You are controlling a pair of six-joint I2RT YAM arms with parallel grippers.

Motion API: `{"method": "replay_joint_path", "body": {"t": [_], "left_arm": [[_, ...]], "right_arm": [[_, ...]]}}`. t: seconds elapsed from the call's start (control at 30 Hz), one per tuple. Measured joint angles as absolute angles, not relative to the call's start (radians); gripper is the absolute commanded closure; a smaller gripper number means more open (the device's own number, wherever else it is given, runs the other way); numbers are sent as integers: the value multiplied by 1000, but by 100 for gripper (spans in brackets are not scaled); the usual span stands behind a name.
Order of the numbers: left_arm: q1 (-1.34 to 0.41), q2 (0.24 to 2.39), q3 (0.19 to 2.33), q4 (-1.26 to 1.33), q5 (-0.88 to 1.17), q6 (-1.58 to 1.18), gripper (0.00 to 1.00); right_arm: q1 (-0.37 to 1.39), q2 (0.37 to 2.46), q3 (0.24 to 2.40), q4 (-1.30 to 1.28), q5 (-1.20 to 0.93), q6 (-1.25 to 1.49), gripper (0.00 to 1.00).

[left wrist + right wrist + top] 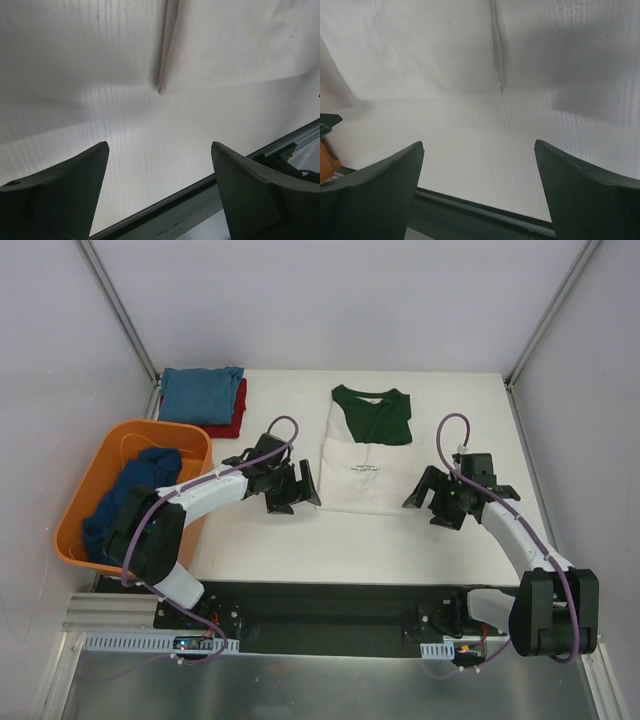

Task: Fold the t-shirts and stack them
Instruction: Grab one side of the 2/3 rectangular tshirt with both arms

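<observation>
Orange basket [150, 438] w/ blue t-shirt [150, 466]

The cream t-shirt [360, 485] is soft, matt cloth. At nine o'clock, the orange basket [150, 427] looks smooth plastic.

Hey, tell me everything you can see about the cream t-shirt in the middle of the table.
The cream t-shirt is soft cloth, folded into a neat rectangle and lying flat at mid-table. Its dark green upper part is at the far end, and there is small black print on the cream panel. It rests only on the white table. The open left gripper and right gripper flank it, neither holding it.
</observation>
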State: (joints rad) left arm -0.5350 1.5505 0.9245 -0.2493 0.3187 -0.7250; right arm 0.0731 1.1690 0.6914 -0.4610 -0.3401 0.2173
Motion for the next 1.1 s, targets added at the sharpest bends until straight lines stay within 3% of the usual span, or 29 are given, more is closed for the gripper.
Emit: {"method": "replay_joint_path", "body": {"t": [0.2,0.23,0.33,0.47,0.6,0.97,1.1], "left_arm": [[-535,1665,954,-198,350,-754,37],[-535,1688,963,-192,360,-757,43],[-535,1744,985,-179,367,-772,48],[-535,1795,1024,-169,385,-786,74],[-535,1850,1054,-155,398,-798,100],[-536,1868,1068,-150,419,-798,100],[-536,1868,1067,-150,419,-798,100]], "right_arm": [[73,1208,690,-406,-318,263,3],[73,1219,690,-399,-318,267,3],[73,1252,685,-375,-319,280,3],[72,1291,669,-346,-324,290,4],[72,1341,667,-317,-344,298,17],[69,1439,673,-272,-364,306,61],[69,1477,690,-266,-352,303,91]]}}
